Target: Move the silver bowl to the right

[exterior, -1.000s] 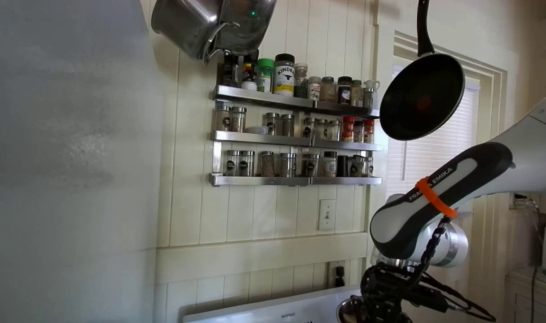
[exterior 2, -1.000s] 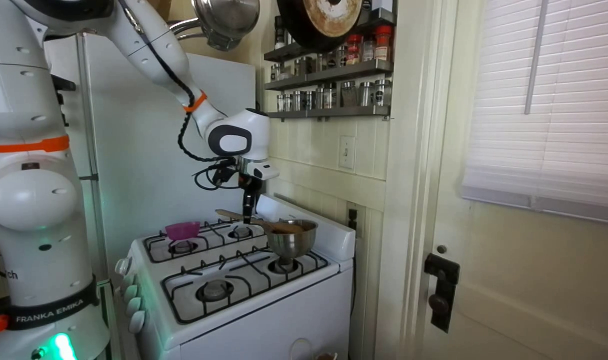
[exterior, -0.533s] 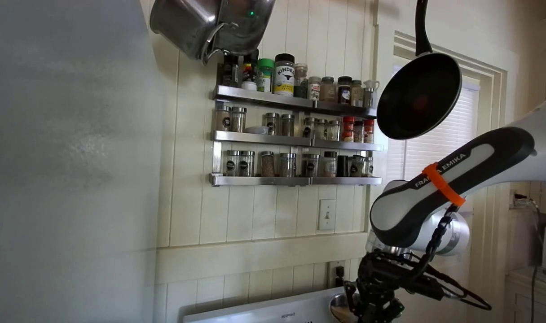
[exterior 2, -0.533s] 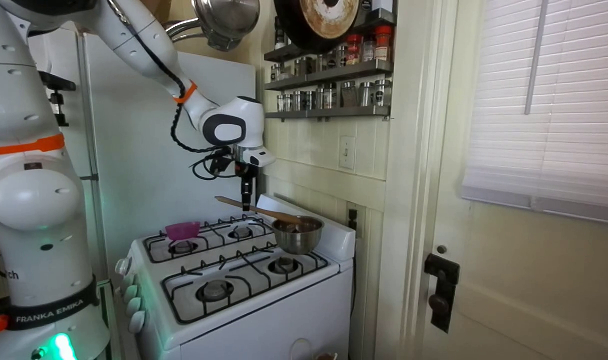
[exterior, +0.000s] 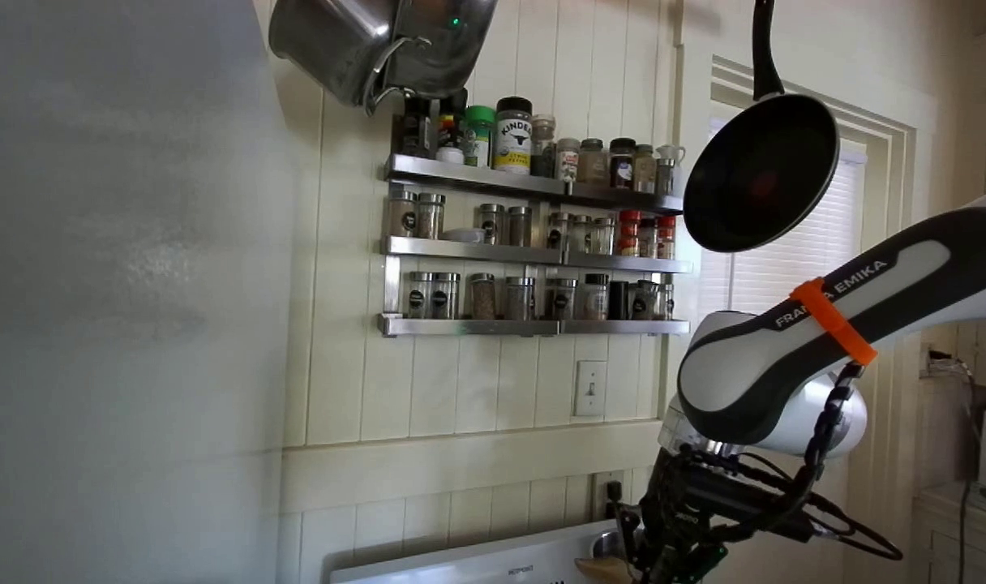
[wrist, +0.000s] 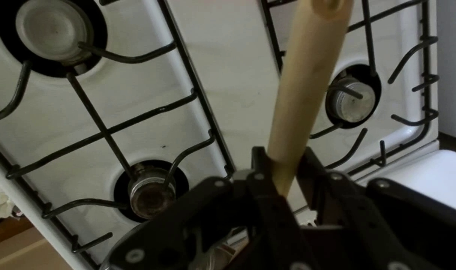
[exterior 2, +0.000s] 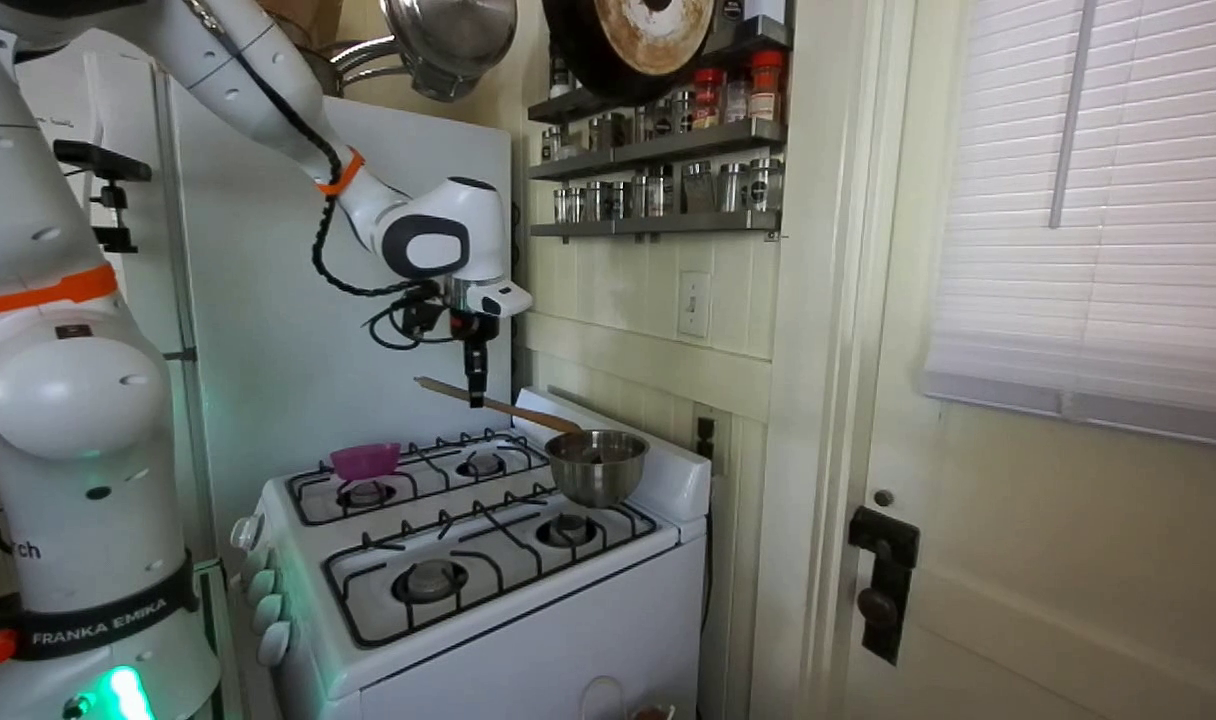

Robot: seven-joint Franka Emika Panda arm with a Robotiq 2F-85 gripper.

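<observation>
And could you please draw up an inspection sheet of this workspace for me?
Surface: white stove, a dark speck or two.
Job's things: silver bowl, upright toward the stove's rear; contents unclear.
Clutter: pink bowl on the stove's refrigerator side.
Gripper: shut on a wooden utensil.
Cables: black cable along the arm, looping near the wrist.
Surroundings: spice shelves on the wall; hanging black pan.

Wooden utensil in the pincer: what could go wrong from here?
The pincer holds the wooden utensil partway along its handle, so it may twist or slip. In an exterior view its lower end appears near the rim of the silver bowl, contact unclear; it might catch and tip the bowl.
</observation>
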